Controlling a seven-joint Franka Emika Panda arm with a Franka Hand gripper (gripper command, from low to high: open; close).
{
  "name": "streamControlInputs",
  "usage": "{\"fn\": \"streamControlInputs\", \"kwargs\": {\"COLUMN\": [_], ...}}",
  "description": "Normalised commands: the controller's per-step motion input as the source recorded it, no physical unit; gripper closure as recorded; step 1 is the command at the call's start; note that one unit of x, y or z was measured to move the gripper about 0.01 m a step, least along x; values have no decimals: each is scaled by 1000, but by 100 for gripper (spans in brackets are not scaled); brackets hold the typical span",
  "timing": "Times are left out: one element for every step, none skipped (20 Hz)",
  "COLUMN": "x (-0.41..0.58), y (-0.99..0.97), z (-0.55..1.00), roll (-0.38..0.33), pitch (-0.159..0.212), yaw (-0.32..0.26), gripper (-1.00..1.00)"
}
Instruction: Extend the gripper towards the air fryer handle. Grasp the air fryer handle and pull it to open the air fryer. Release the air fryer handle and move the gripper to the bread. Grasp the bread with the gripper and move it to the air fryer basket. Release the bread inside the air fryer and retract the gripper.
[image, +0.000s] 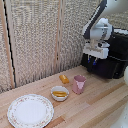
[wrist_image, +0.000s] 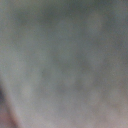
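From my remote station, the exterior view showed the gripper (image: 93, 61) hanging at the front of the air fryer (image: 114, 59), its short dark fingers (image: 90, 62) pointing down well above the wooden table (image: 95, 107). I could not tell whether the fingers were spread or closed, nor whether they touched the appliance; the air fryer handle was not something I could pick out against the black front. The air fryer sat at the exterior view's right, on the far edge of the table, before a woven screen (image: 37, 37). The bread (image: 64, 78), a small orange-brown chunk, lay on the bare wood well apart from the gripper, between the screen and a pink cup (image: 79, 84). Just beside it stood a small white bowl (image: 60, 93) holding a paler yellow-orange food piece (image: 60, 93). A patterned white plate (image: 30, 110) lay nearer the exterior view's left. The wrist view gave me only a grey blur.
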Motion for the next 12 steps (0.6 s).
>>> {"fn": "streamControlInputs", "kwargs": {"x": [-186,-129,-86,-29,-3,0,0,0,-23,-23,-63,-223], "y": [780,777,763,746,746,729,709,703,703,697,697,686], "z": [189,151,134,120,100,74,20,0,0,-9,-54,-109], "roll": [-35,-43,-46,-49,-48,-54,-61,-74,-88,-93,-109,-110], "pitch": [-85,-76,-81,-89,-86,-95,-96,-86,-69,-68,-52,-11], "yaw": [-54,-64,-75,-91,-99,-118,-124,-110,-102,-104,-96,-87], "gripper": [100,100,100,100,100,100,100,100,100,100,100,100]}}
